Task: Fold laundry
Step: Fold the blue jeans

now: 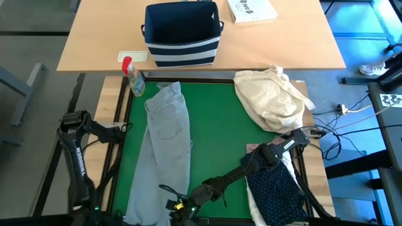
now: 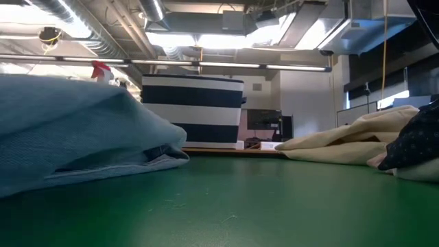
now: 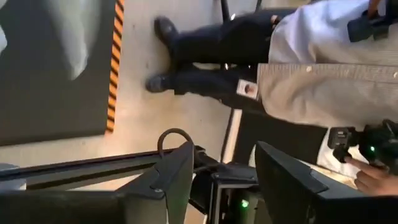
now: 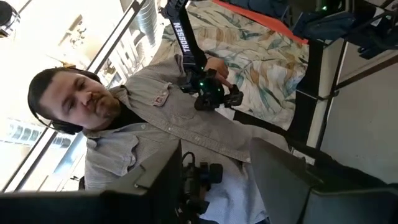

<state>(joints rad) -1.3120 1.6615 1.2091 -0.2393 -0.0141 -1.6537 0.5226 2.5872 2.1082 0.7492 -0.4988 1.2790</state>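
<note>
- High camera stares down at a slant on the whole desk (image 1: 213,144).
- Low camera sits at desk level, close, facing the striped bin (image 2: 192,110), shared overhead.
- Both wrist cameras face a person (image 4: 143,137).

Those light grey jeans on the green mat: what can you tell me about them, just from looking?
The light grey jeans look like soft, pale denim. They lie flat and lengthwise on the left half of the green mat, waistband toward the spray bottle, legs running to the near edge. A back pocket shows, and the cloth is slightly rumpled. Seen from table height they form a low mound with a folded edge. No hand touches them.
</note>
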